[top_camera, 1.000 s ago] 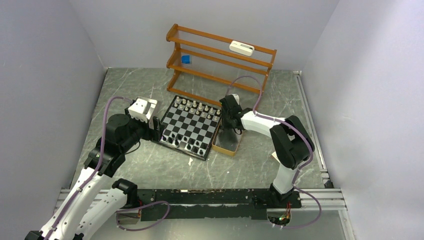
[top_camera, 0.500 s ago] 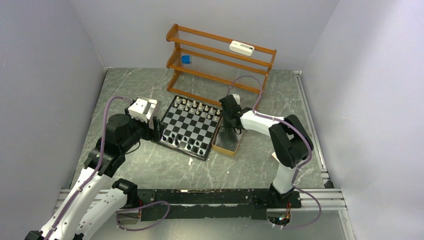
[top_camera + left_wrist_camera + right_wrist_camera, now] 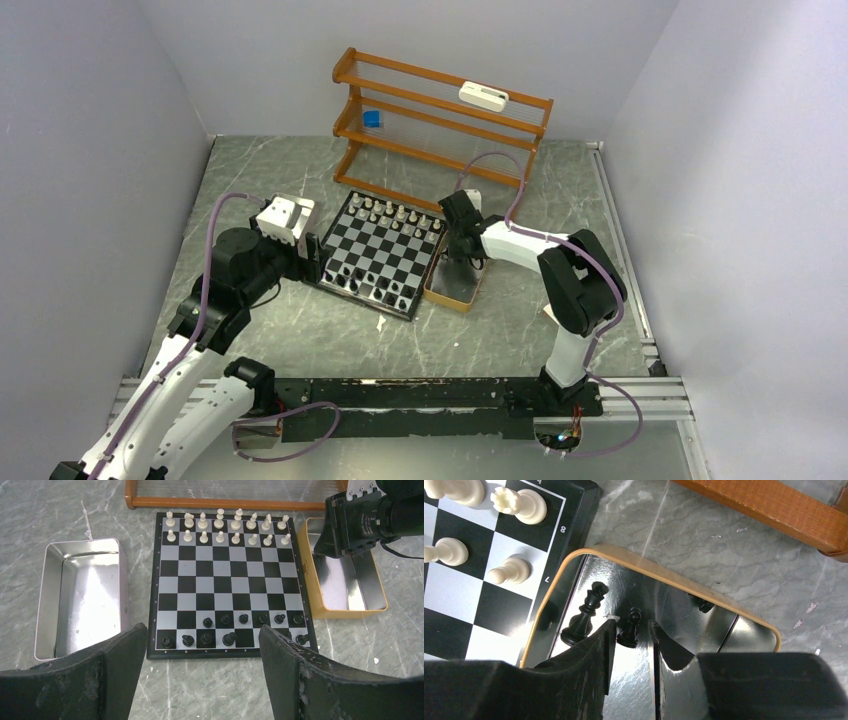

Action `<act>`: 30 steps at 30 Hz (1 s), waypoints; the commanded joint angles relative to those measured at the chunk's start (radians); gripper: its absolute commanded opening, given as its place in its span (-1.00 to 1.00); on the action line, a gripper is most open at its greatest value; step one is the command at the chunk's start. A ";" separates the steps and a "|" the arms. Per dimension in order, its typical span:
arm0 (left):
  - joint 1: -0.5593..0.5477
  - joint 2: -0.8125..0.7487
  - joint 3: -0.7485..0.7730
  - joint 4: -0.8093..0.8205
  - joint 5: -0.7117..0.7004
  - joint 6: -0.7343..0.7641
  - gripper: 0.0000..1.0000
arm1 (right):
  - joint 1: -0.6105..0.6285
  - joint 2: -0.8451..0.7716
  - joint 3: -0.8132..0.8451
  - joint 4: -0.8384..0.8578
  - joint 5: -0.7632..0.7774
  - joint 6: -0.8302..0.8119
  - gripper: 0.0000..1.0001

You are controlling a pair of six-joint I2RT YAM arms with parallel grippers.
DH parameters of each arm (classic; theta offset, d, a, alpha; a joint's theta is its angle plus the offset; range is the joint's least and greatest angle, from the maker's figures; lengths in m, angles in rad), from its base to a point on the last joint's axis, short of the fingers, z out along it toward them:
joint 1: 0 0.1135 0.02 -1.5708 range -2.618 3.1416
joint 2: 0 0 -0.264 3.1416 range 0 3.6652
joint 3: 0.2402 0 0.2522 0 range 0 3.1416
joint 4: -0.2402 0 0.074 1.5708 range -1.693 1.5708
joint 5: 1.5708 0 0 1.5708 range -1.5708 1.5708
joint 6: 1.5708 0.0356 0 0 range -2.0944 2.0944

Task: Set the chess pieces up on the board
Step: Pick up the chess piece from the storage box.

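Right wrist view gives me the working end: my right gripper [image 3: 630, 635] is down inside the tan-rimmed tin [image 3: 664, 572], its jaws narrowed to either side of a small black pawn [image 3: 631, 617]. I cannot tell whether the pads actually bite on it or only flank it. Going in low and straddling makes sense, since a taller black piece [image 3: 585, 615] lies on its side just beside the pawn. Another dark piece [image 3: 701, 604] lies half hidden at the tin's far wall. The tin sits touching the board [image 3: 227, 580] on its right edge, so I judge the carry will be short. On the board, the white pieces [image 3: 227, 527] fill the two far rows, while the black pieces [image 3: 242, 619] in the near rows show gaps, which is where this pawn belongs. My left gripper [image 3: 200, 670] hangs spread wide and empty over the board's near edge, parked clear, with the silver tin [image 3: 50, 605] to its left.
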 commanded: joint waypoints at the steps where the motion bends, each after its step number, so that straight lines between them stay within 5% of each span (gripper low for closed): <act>1: 0.001 -0.010 0.007 -0.002 -0.017 0.012 0.72 | 0.003 -0.022 -0.014 0.005 0.013 0.012 -0.34; 30: 0.001 0.087 0.035 0.005 -0.051 -0.122 0.94 | 0.015 -0.193 -0.108 0.077 -0.065 -0.141 -0.64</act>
